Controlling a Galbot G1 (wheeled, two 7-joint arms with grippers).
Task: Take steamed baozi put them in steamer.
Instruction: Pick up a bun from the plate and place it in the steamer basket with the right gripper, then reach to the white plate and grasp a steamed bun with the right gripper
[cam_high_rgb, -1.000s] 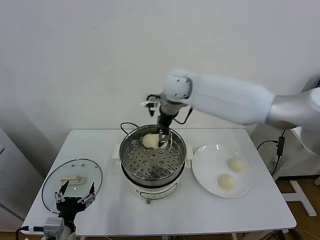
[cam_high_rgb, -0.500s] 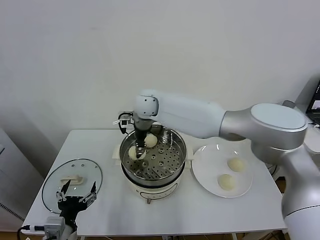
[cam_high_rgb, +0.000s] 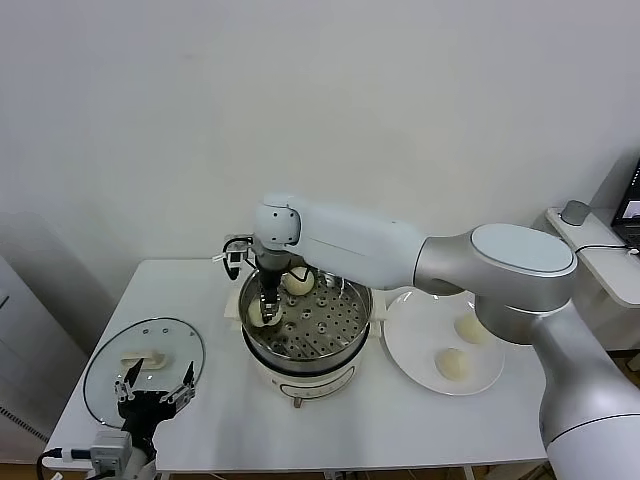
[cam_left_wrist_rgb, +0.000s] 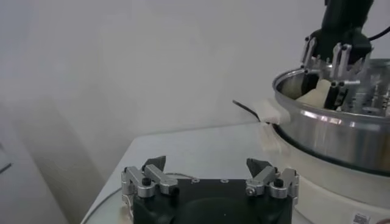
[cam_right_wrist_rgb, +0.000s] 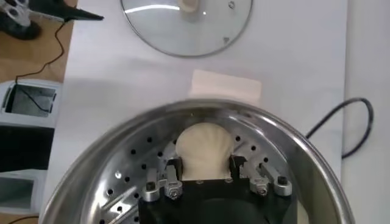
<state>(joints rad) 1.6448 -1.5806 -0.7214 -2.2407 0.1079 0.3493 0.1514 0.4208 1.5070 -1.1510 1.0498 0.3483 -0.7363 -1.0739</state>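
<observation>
My right gripper (cam_high_rgb: 266, 310) reaches down into the left side of the steamer (cam_high_rgb: 325, 322) and is opening to let go of a baozi (cam_high_rgb: 258, 313). In the right wrist view the pale baozi (cam_right_wrist_rgb: 204, 146) sits between the two fingers (cam_right_wrist_rgb: 173, 169), on the perforated steel floor (cam_right_wrist_rgb: 113, 179). A second baozi (cam_high_rgb: 298, 282) lies at the back of the steamer. Two more baozi (cam_high_rgb: 470, 328) (cam_high_rgb: 452, 363) lie on the white plate (cam_high_rgb: 415, 320). My left gripper (cam_high_rgb: 152, 392) is parked open and empty at the front left; its own view shows it (cam_left_wrist_rgb: 205, 164) too.
A round glass lid (cam_high_rgb: 160, 345) with a white handle lies on the white table at the front left, under my left gripper. A black cable (cam_right_wrist_rgb: 347, 119) runs behind the steamer. The cooker's white side handle (cam_right_wrist_rgb: 225, 86) sticks out toward the lid.
My right gripper has swung from the back of the steamer to its left side, carrying the baozi lower into the basket. The left arm has not moved.
</observation>
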